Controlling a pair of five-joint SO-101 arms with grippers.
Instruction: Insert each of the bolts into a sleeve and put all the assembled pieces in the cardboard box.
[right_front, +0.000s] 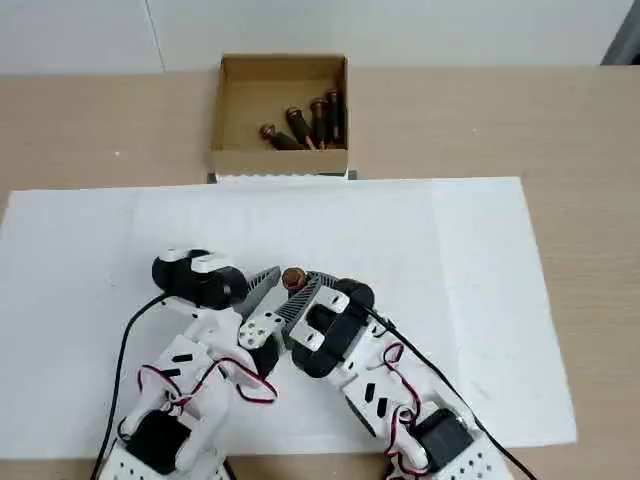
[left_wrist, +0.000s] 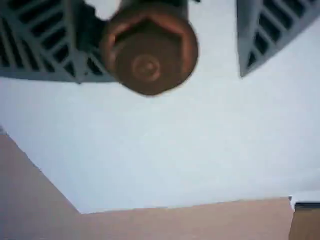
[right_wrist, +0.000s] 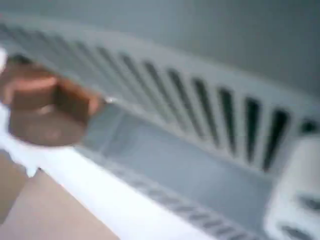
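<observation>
High view: bolt (right_front: 293, 279) vert., head up

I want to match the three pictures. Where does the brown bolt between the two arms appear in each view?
High view: the bolt sits at the centre, where both arms meet.
Left wrist view: bolt close up, inside the open left claw.
Right wrist view: bolt close up, beside a grey slatted part.
Shared landmark: the tan table.

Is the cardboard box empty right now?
No, the high view shows several assembled bolt-and-sleeve pieces lying inside the cardboard box.
</observation>
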